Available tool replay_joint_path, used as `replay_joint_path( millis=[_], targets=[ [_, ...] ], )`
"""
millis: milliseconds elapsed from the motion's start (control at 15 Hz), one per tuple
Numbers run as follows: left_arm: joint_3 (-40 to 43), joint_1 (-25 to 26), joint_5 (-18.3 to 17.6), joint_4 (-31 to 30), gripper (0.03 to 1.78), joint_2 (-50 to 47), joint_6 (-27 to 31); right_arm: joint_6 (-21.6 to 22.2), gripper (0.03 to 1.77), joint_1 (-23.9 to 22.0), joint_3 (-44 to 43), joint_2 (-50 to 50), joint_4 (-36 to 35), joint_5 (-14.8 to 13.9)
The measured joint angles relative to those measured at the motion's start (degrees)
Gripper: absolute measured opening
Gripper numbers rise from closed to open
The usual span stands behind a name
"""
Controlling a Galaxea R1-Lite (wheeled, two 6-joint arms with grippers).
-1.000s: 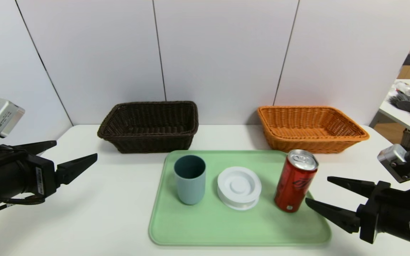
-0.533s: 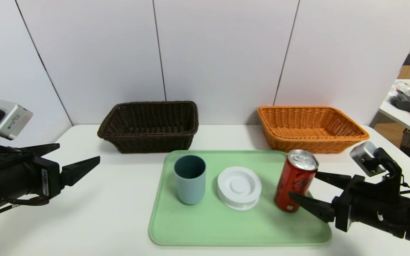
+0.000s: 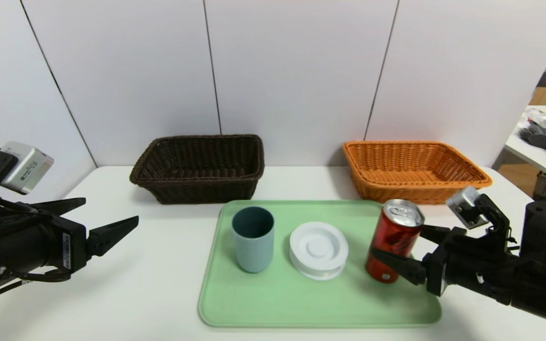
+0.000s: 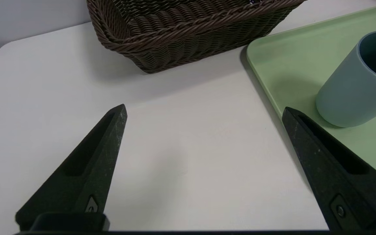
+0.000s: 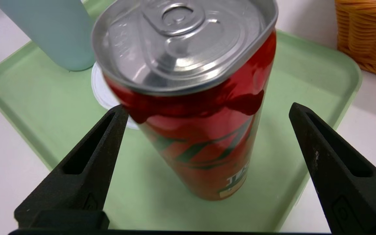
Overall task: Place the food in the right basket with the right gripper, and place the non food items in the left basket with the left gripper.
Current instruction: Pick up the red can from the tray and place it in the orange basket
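A slim red can [image 3: 394,241] [image 5: 201,143], the food, stands upright at the right end of a green tray [image 3: 301,303]. My right gripper [image 3: 398,241] [image 5: 207,109] is open, one finger on each side of the can, gaps showing. A blue-grey cup [image 3: 252,241] [image 4: 354,88] and a white ringed disc [image 3: 318,248] sit further left on the tray. My left gripper [image 3: 110,210] [image 4: 204,109] hovers open over bare table, left of the tray, holding nothing. The dark brown left basket [image 3: 206,189] and the orange right basket [image 3: 410,192] stand behind the tray.
The white table [image 3: 159,265] ends at a grey panelled wall just behind the baskets. A side table [image 3: 538,151] with colourful clutter stands off to the far right. The tray's raised rim [image 4: 256,65] lies well to the right of my left gripper's finger.
My right gripper has moved left toward the can until its fingers flank it. The left gripper has crept slightly to the right. The can, cup and disc have stayed put.
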Motion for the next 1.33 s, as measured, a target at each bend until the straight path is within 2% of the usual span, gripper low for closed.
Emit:
replay_joint_path(
  millis=[600, 933, 1200, 1267, 1333],
  targets=[
    [1.7, -0.4, 0.0, -0.1, 1.69, 0.1, 0.0, 0.1, 1.70, 0.7, -0.7, 3.9, -1.5, -0.2],
    [2.5, -0.4, 0.0, 0.0, 1.69, -0.4, 0.1, 0.1, 1.70, 2.0, -0.7, 8.1, -10.1, -2.4],
    [2.4, -0.4, 0.0, 0.0, 1.69, -0.5, 0.1, 0.1, 1.10, 2.8, 0.0, 10.0, -12.2, -2.9],
    [2.4, -0.4, 0.0, 0.0, 1.69, -0.5, 0.1, 0.1, 1.01, 3.0, 0.1, 10.2, -12.2, -3.0],
    [2.4, -0.4, 0.0, 0.0, 1.69, -0.5, 0.1, 0.1, 0.99, 3.1, 0.2, 10.3, -12.3, -3.4]
  ],
)
